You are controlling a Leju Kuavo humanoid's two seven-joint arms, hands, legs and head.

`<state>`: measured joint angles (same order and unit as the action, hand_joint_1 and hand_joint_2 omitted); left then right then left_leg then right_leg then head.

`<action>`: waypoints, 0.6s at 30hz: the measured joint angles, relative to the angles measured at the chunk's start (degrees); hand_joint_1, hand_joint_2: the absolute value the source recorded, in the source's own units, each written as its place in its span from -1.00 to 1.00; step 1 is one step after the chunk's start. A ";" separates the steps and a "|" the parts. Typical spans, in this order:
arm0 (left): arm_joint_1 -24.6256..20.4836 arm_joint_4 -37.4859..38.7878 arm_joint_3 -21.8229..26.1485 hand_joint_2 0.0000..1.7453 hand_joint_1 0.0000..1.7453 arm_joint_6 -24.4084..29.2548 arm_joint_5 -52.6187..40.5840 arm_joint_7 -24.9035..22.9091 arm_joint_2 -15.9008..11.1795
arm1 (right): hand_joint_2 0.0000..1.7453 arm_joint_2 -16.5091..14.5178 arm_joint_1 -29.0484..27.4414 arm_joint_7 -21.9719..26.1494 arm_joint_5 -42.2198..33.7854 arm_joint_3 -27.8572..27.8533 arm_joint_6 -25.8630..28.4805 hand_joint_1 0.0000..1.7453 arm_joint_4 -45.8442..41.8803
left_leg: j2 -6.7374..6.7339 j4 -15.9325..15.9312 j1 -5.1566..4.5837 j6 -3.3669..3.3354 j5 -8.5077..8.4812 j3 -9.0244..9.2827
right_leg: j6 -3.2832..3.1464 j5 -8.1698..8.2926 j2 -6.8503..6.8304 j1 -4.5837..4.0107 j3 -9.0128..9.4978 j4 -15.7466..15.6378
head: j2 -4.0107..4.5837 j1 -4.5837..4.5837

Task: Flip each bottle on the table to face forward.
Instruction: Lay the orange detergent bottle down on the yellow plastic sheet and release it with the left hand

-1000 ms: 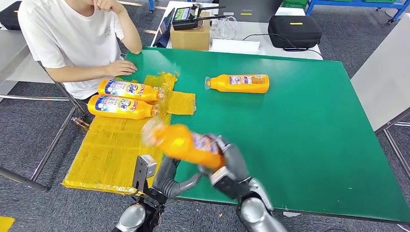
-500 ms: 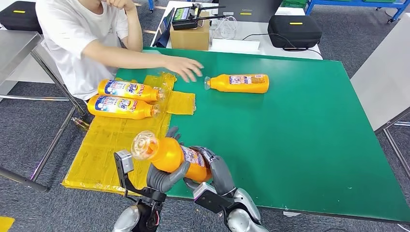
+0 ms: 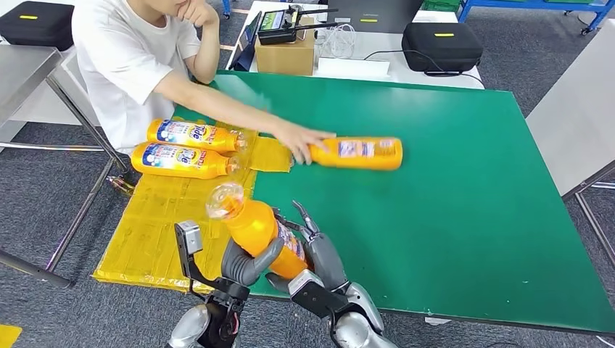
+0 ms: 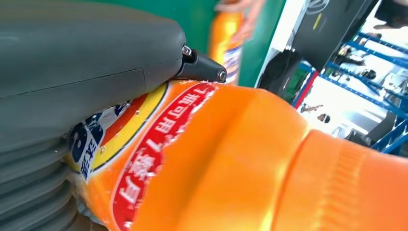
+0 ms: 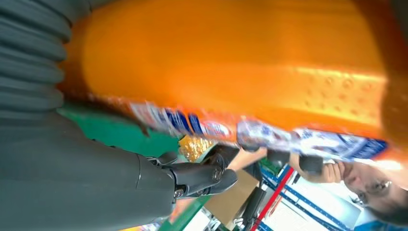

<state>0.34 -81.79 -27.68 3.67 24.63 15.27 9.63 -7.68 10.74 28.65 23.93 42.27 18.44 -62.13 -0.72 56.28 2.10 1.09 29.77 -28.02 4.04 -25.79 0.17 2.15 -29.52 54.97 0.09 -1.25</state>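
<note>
Since the earlier frames the held bottle [image 3: 259,232] tipped up from near-horizontal to steeply tilted, clear cap toward upper left of frame, and the person's hand [image 3: 299,140] reached across & landed on the neck end of the far bottle [image 3: 357,153], which slid a bit lower on the green surface [image 3: 464,217].

Left hand [image 3: 246,262] gripped the held bottle from the lower-left side, fingers wrapped under its body. Right hand [image 3: 313,254] was opening to let go of the same bottle at its right, some fingers sticking up beside the label. Bottle sat lower centre of frame, over the surface's near edge, lifted off it. Left wrist view: orange body w/ red-and-white label pressed vs. grey thumb [image 4: 86,62]. Right wrist view: orange bottle body [image 5: 231,62] close against the hand, dark fingers [image 5: 197,178] beside it.

Far bottle lay on its side, centre of frame, label up. Two more bottles [image 3: 190,134] [image 3: 181,160] lay side by side at left, on the yellow sheet [image 3: 167,232], caps pointing right, blue labels showing. Cardboard box [image 3: 286,54] & black case [image 3: 442,45] stood on the table at top of frame, beyond the surface.
</note>
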 joint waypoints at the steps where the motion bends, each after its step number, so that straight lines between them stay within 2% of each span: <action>1: -0.13 0.09 0.00 1.00 1.00 0.63 -0.47 0.46 0.01 | -1.00 -0.15 -0.06 0.16 -0.44 0.00 0.17 -1.00 -0.07 | 0.00 0.00 0.00 0.00 0.00 0.00 | 0.00 0.00 0.00 0.00 0.00 0.00 | 0.00 0.00; 6: -0.67 0.22 0.18 1.00 1.00 3.62 -1.36 1.86 0.01 | -1.00 -0.52 -0.79 1.73 -1.95 -0.16 3.10 -1.00 -1.86 | -0.01 0.00 0.00 0.00 0.00 0.00 | 0.00 0.00 0.00 0.00 0.00 0.00 | 0.00 0.01; 9: -1.23 0.58 1.18 1.00 1.00 9.85 -5.02 3.39 -0.14 | -1.00 -0.75 -1.54 3.88 -2.36 -0.69 7.71 -1.00 -4.31 | -0.02 0.00 0.00 0.00 0.00 0.01 | 0.00 0.00 0.01 -0.01 -0.02 0.00 | 0.00 0.00; 12: -2.90 1.81 2.51 1.00 1.00 21.12 -16.33 6.38 -0.79 | -1.00 -0.80 -2.75 5.23 -2.28 -1.38 12.69 -1.00 -7.48 | 0.01 0.00 0.01 0.01 -0.01 0.01 | 0.00 0.00 0.00 -0.02 -0.02 0.00 | 0.00 -0.01; 14: -4.07 3.08 3.24 1.00 1.00 26.58 -24.57 7.10 -1.31 | -1.00 -0.79 -3.58 5.50 -1.93 -1.78 14.85 -1.00 -9.65 | -0.01 0.00 0.02 0.01 -0.01 0.01 | 0.00 0.00 0.00 -0.02 -0.01 0.01 | 0.00 -0.01; 16: -5.30 4.52 3.93 1.00 1.00 29.82 -33.84 5.86 -1.92 | -1.00 -0.76 -4.42 5.53 -1.05 -2.11 16.30 -1.00 -11.99 | -0.01 0.00 0.02 0.01 -0.02 0.01 | 0.00 0.00 0.01 -0.01 -0.01 0.01 | 0.00 0.00; 18: -6.72 6.22 4.38 1.00 1.00 31.30 -44.48 2.65 -2.78 | -1.00 -0.71 -5.27 5.52 0.24 -2.45 17.37 -1.00 -14.25 | 0.00 0.00 0.01 0.01 -0.02 0.00 | 0.00 0.00 0.00 -0.01 -0.01 0.01 | 0.00 0.01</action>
<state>-6.38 -75.57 -23.30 34.97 -19.85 17.91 6.85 -8.39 5.48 34.17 24.17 39.82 35.81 -76.38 -0.73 56.28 2.11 1.10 29.76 -28.02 4.04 -25.79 0.18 2.14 -29.53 54.98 0.09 -1.24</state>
